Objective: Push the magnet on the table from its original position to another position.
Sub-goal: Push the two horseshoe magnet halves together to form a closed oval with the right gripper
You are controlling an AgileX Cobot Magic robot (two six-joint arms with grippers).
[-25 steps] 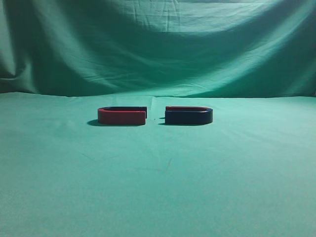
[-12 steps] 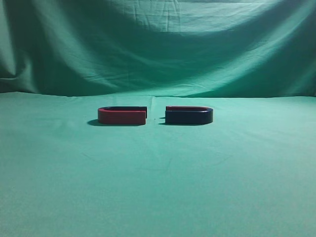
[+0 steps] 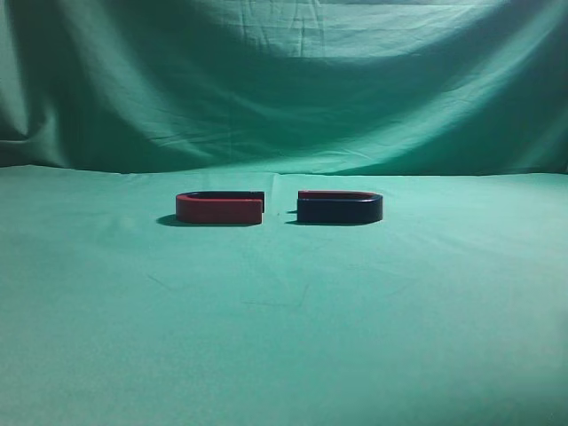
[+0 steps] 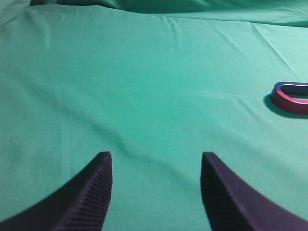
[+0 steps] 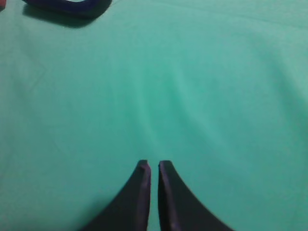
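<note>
Two U-shaped magnets lie flat on the green cloth with their open ends facing each other across a small gap. The left magnet (image 3: 219, 209) shows a red side; the right magnet (image 3: 339, 208) shows a dark blue side. No gripper shows in the exterior view. In the left wrist view my left gripper (image 4: 156, 159) is open and empty over bare cloth, and the red magnet (image 4: 291, 97) lies far right. In the right wrist view my right gripper (image 5: 154, 165) is shut and empty, and the dark magnet (image 5: 70, 6) lies at the top left edge.
The green cloth (image 3: 284, 319) covers the table and rises as a wrinkled backdrop (image 3: 284, 80) behind the magnets.
</note>
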